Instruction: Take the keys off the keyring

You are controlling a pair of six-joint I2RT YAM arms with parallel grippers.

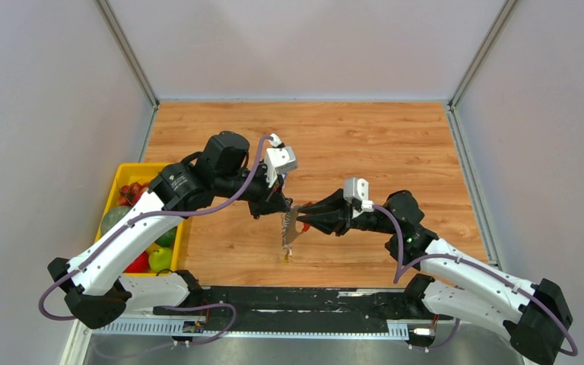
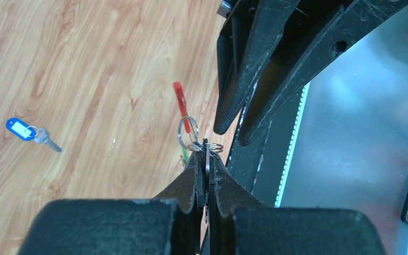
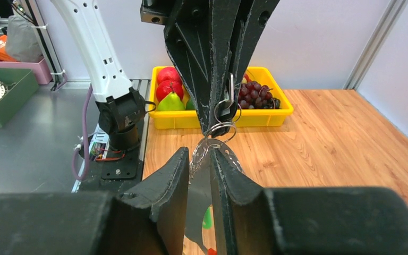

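A robotics lab test cell: a wood-grain counter (image 1: 365,144) boxed in by plain grey panels (image 1: 46,137) on aluminium framing (image 1: 125,49), with a yellow bin (image 1: 118,182) of fruit at nine o'clock.

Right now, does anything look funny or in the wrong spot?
One blue-tagged key lies alone on the wooden table, apart from the bunch. The rest of the keys dangle in the air, held by the left pincer. Nothing looks broken.
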